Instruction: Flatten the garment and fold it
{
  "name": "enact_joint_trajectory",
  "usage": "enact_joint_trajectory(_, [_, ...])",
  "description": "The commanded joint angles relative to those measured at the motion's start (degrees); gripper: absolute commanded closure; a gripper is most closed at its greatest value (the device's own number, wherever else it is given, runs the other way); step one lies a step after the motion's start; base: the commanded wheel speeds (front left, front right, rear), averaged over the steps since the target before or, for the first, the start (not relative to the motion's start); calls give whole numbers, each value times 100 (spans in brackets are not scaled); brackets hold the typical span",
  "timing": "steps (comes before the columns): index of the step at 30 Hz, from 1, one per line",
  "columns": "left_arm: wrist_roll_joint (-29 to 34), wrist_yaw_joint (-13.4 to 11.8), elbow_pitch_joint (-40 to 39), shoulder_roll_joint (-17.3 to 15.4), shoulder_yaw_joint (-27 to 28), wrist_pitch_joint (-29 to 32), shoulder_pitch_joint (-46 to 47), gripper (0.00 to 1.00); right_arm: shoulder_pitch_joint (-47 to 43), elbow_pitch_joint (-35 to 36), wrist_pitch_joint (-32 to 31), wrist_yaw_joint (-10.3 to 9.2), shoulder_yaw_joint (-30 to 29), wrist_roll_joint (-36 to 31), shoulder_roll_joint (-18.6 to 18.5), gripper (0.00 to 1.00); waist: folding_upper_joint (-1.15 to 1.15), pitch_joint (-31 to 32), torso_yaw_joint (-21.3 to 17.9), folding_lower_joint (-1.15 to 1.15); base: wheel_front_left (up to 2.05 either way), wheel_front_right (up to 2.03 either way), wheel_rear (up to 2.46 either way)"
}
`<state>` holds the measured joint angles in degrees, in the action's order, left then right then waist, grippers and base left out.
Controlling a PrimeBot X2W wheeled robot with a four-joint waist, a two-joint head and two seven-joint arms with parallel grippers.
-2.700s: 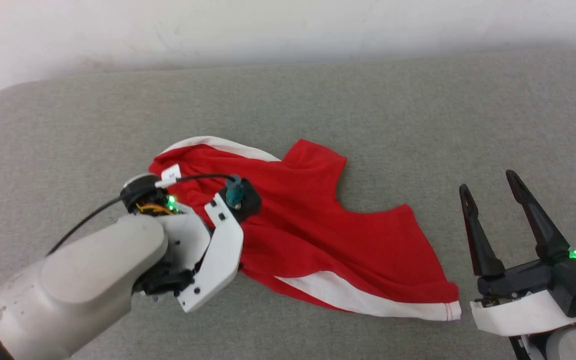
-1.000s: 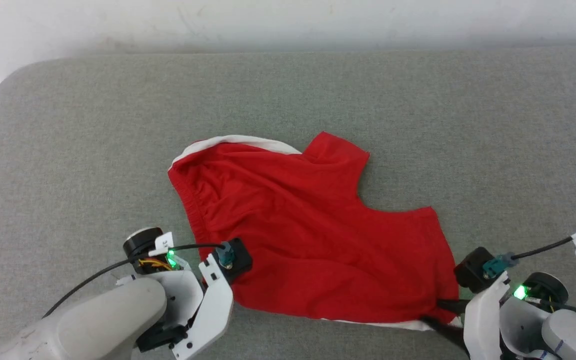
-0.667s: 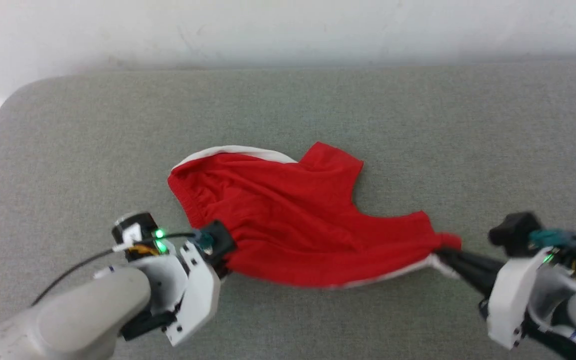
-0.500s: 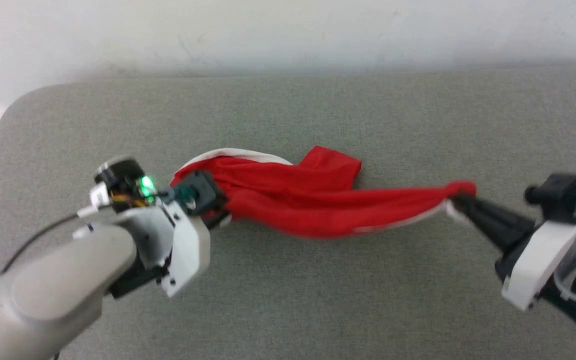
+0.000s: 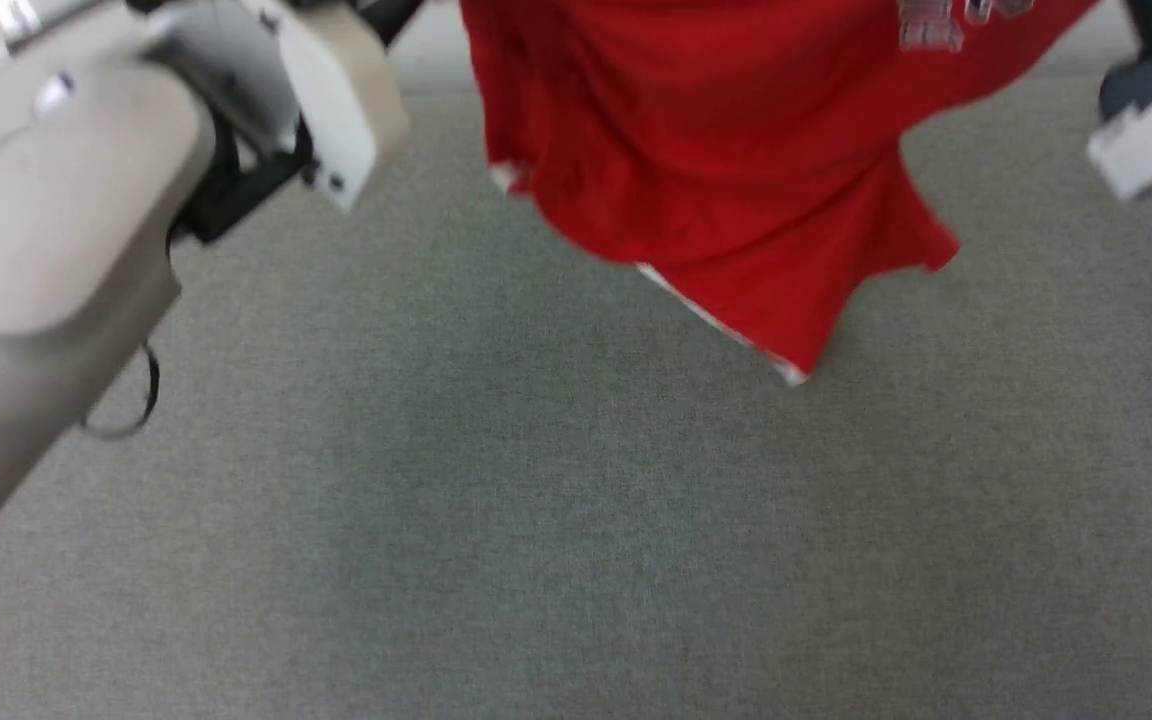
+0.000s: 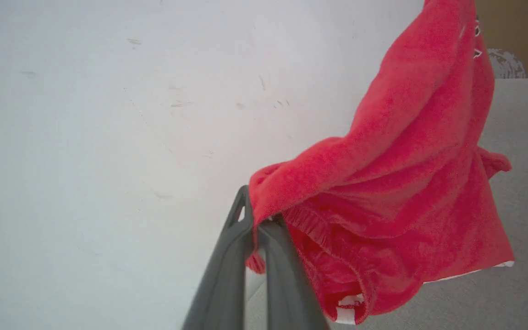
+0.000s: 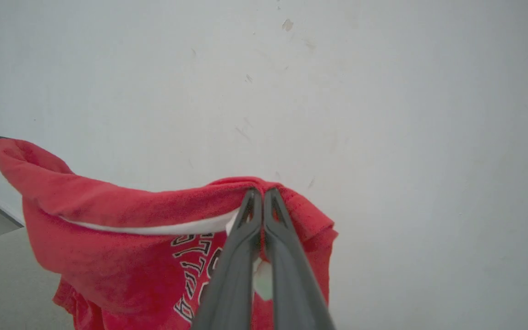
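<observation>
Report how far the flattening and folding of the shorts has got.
Done: the left gripper and the right gripper are each shut on an edge of the shorts, which hang in the air above the grey surface. In hand: the cloth sags bunched between the two grips, not spread. Left: laying it flat on the surface, and every fold; no fold shows yet.

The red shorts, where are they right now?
The red shorts hang at the top middle of the head view, over the grey surface, held up by the left gripper at one end and the right gripper at the other.
</observation>
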<state>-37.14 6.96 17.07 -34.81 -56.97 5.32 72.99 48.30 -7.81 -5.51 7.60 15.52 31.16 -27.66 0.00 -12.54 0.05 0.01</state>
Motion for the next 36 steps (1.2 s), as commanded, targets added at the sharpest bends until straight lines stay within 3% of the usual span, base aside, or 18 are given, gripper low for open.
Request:
enact_joint_trajectory(1, [80, -34, 118, 65, 54, -57, 163, 100, 225, -94, 8, -11, -17, -109, 51, 100, 0, -362, -36, -1, 0, 0, 0])
enact_joint_trajectory(8, [545, -379, 1108, 482, 463, -698, 1441, 100, 2106, -950, 84, -11, -32, -592, 197, 100, 0, -1193, -54, -1, 0, 0, 0])
enact_joint_trajectory(14, [697, -453, 1655, 618, 668, -1125, 2155, 100, 3279, -1468, 308, -11, -25, -880, 99, 100, 0, -1692, -26, -1, 0, 0, 0])
enact_joint_trajectory(18, [706, -456, 1827, 713, 695, -1345, 2273, 100, 3601, -1722, 450, -11, 10, -892, 61, 100, 0, -1853, 46, -1, 0, 0, 0])
enact_joint_trajectory(25, [559, -545, 1935, 676, 612, -1705, 1438, 100, 2785, -1998, 771, -11, 523, -719, 33, 100, 0, -1718, 18, -1, 0, 0, 0])
enact_joint_trajectory(32, [422, -794, 1746, 445, 330, -1952, -467, 100, 1040, -1794, 1094, -11, 1367, -269, -177, 100, 0, -1174, -86, -1, 0, 0, 0])
enact_joint_trajectory(36, [338, -1071, 1346, 264, 258, -2011, -1639, 100, -33, -1348, 1204, -11, 1675, -16, -447, 100, 0, -744, -99, -1, 0, 0, 0])
